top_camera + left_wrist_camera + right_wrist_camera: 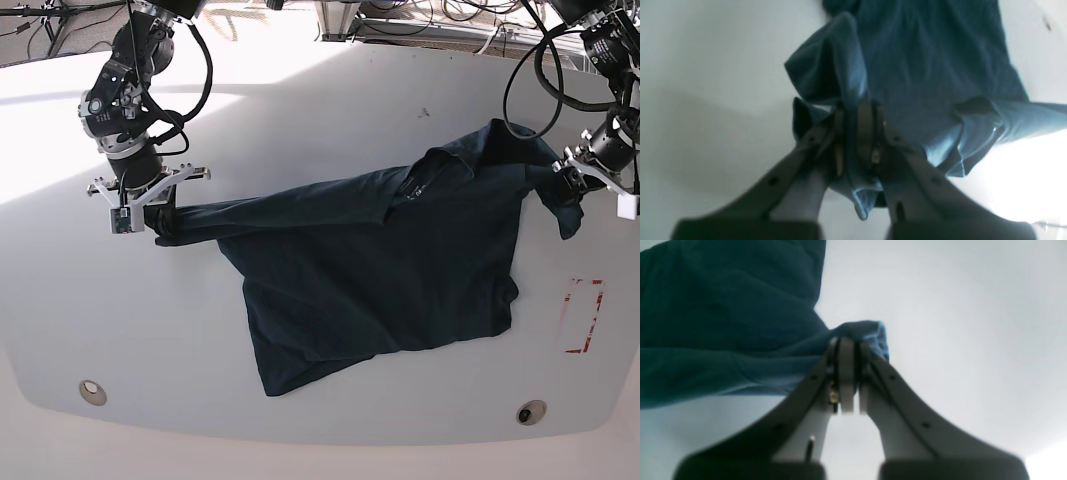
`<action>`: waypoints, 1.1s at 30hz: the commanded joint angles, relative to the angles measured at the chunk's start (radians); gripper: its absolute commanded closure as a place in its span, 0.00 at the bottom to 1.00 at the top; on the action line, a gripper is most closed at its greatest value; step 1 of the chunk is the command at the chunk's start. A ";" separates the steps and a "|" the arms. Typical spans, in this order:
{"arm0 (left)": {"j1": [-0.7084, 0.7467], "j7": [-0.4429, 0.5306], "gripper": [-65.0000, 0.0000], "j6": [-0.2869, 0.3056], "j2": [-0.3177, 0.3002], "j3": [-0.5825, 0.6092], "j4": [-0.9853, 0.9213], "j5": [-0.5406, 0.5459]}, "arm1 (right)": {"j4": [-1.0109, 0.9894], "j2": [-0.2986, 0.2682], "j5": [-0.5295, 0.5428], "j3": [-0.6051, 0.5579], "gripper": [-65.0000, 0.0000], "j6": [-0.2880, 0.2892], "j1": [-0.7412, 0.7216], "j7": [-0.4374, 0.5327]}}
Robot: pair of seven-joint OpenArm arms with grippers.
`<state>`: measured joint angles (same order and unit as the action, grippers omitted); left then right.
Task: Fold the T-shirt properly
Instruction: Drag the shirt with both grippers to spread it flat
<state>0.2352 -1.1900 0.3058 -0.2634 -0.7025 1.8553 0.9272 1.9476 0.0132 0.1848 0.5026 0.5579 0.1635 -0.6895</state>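
Observation:
The dark navy T-shirt (380,270) hangs over the white table (300,110), pulled out sideways between both arms. At the left of the base view my right gripper (155,215) is shut on a bunched end of the cloth. In the right wrist view its fingers (848,343) pinch a fold of the T-shirt (723,323). At the right of the base view my left gripper (567,185) is shut on the other end. The left wrist view shows this gripper (857,110) with a ridge of the T-shirt (927,66) clamped and a flap hanging below.
A red rectangle outline (583,315) is marked on the table near the right edge. Two round fittings (92,391) (531,411) sit near the front edge. A small dark speck (423,112) lies behind the shirt. Cables run along the back.

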 commanded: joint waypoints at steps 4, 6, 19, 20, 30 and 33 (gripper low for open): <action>0.077 0.006 1.00 0.002 -0.046 -0.006 0.000 0.016 | 0.025 -0.006 0.012 0.035 1.00 -0.005 0.043 0.037; 0.103 0.006 1.00 0.002 -0.052 -0.003 -0.007 0.013 | 0.023 -0.005 0.023 0.052 1.00 -0.002 0.058 0.037; 0.214 0.008 1.00 -0.001 -0.052 -0.003 -0.039 0.011 | 0.009 -0.012 0.014 0.060 0.99 -0.002 0.178 0.032; 0.218 0.008 1.00 -0.001 -0.052 -0.003 -0.039 0.011 | 0.008 -0.012 0.014 0.060 0.99 -0.002 0.184 0.032; 0.246 0.006 1.00 -0.001 -0.050 0.034 -0.039 0.011 | 0.002 -0.019 0.012 0.057 0.98 -0.002 0.210 0.031; 0.260 0.006 1.00 -0.001 -0.052 0.047 -0.035 0.011 | 0.003 -0.026 0.012 0.052 0.85 -0.003 0.215 0.029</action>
<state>0.4839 -1.1969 0.3058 -0.2947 -0.6529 1.8027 0.9287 1.9343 0.0055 0.1875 0.5541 0.5587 0.3710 -0.6849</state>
